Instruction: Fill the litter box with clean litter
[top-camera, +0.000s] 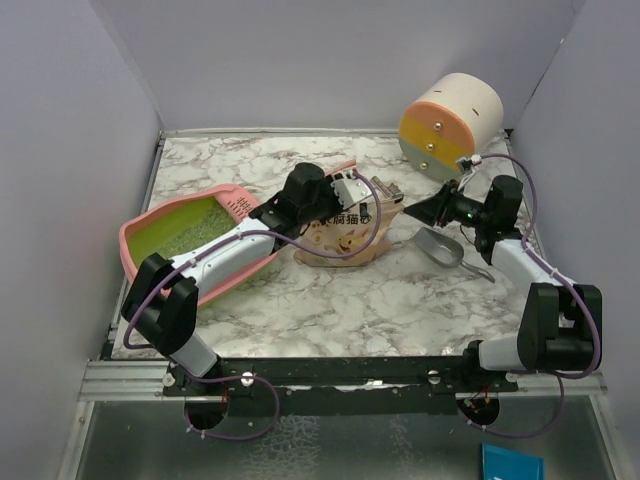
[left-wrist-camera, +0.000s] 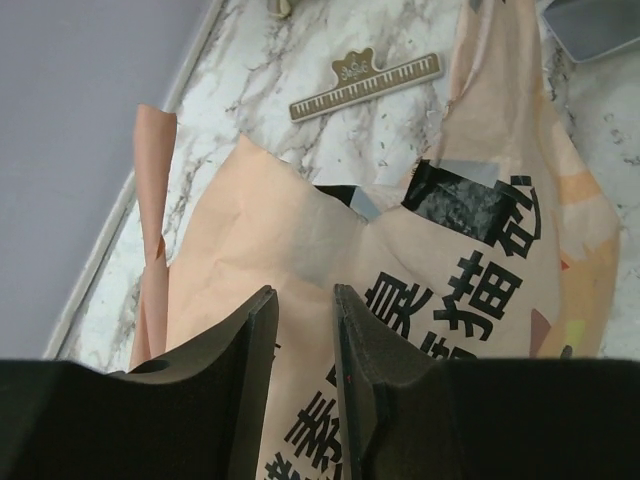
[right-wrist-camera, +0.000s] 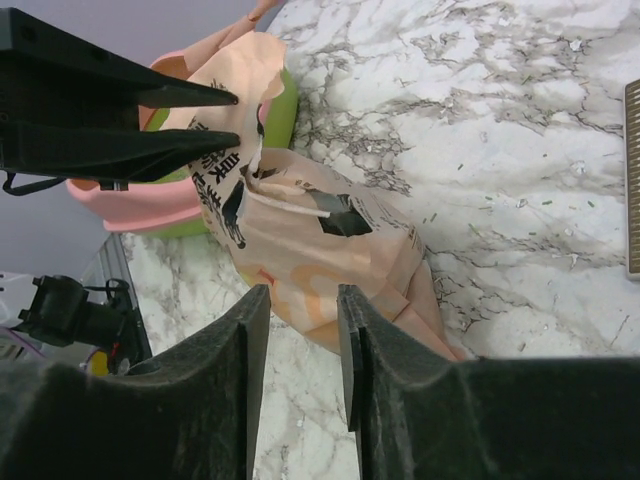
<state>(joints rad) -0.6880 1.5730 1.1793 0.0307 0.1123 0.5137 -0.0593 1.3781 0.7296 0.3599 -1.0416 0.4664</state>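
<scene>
Where the grey-veined marble table (top-camera: 400, 300) is enclosed by plain pale walls (top-camera: 300, 60) at left, back and right, a round cream, orange and yellow drawer unit (top-camera: 450, 125) is seen at the far right corner, and a grey scoop (top-camera: 440, 247) is laid on the stone in front of it. The left gripper (left-wrist-camera: 302, 300) is held over the tan pouch (left-wrist-camera: 300, 220) at the table's middle, its jaws parted by a narrow gap. From the right wrist its tips are seen right at the pouch's torn upper edge, but whether paper is pinched cannot be told. The right gripper (right-wrist-camera: 303, 292) is set just right of the pouch, jaws narrowly parted, with nothing held between them. The litter box (top-camera: 128, 245) is placed at the table's left, partly covered by the left arm, just beside the pouch and left of both pairs of jaws. Its yellow-green floor is faintly speckled, too finely for granules to be told. A small piano-key clip (left-wrist-camera: 365, 85) is laid on the marble past the pouch.
</scene>
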